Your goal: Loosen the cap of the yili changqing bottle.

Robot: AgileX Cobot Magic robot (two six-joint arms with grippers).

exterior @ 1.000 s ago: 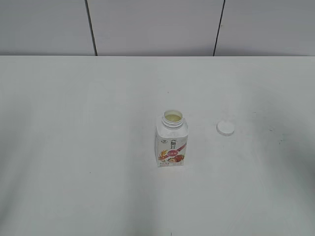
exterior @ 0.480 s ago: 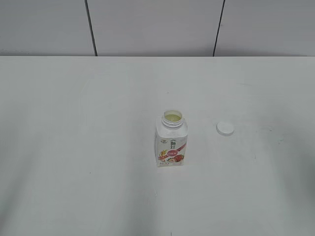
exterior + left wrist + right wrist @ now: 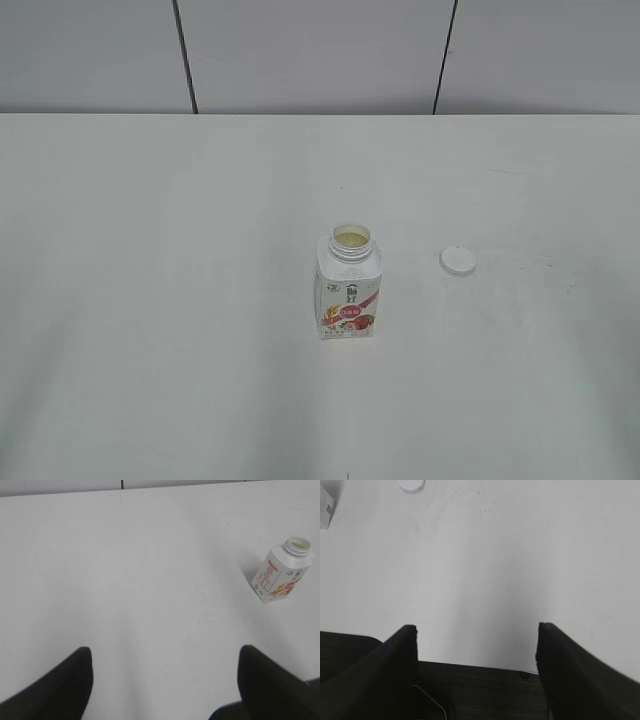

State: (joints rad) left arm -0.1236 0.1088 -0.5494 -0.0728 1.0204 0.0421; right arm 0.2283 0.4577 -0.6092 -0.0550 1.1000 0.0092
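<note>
The yili changqing bottle (image 3: 349,288) stands upright mid-table with its neck open and pale liquid showing inside. It also shows in the left wrist view (image 3: 281,571) at the upper right, and as a sliver in the right wrist view (image 3: 327,502) at the top left. The white cap (image 3: 458,260) lies flat on the table to the bottle's right, apart from it; the right wrist view shows the cap (image 3: 412,485) at the top edge. My left gripper (image 3: 165,652) is open and empty, far from the bottle. My right gripper (image 3: 477,628) is open and empty, well short of the cap.
The white table (image 3: 150,300) ends at a grey panelled wall (image 3: 300,50) at the back. A dark edge (image 3: 480,690) lies under my right gripper. Neither arm shows in the exterior view.
Faint shadows at the right and lower left of the table are still there. The bottle and the cap have not moved.
</note>
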